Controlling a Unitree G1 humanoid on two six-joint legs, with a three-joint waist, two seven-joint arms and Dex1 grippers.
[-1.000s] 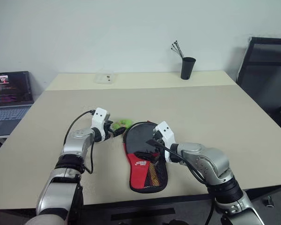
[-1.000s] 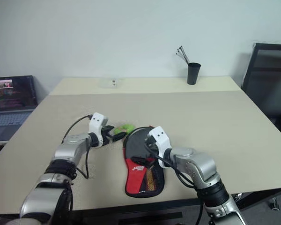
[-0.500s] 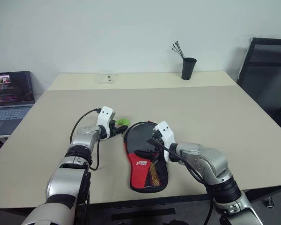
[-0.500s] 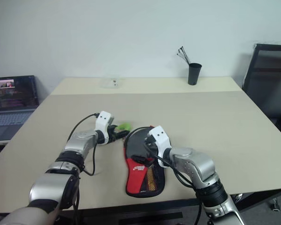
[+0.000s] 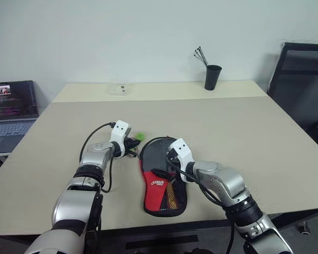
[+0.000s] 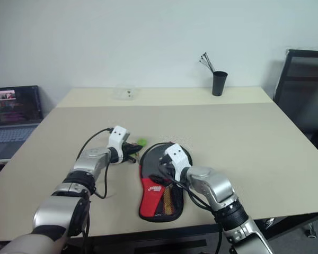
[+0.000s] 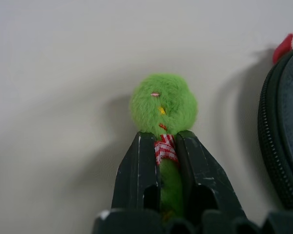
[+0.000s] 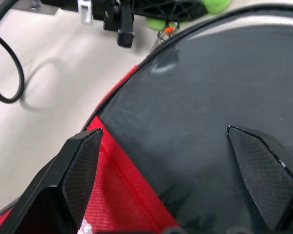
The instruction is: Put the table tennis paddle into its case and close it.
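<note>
Green plush, the zipper tag (image 7: 163,105) sat pinched between the pressed-together fingers of the left gripper (image 7: 162,146), just beside the round end of the case (image 5: 161,177), which lay flat on the beige table (image 5: 238,127). The right gripper (image 8: 171,165) hovered over the black fabric with jaws spread wide. The soft, light pouch would likely slide or bunch when the zip was pulled; bracing its stiffer, padded body looked the better hold.
</note>
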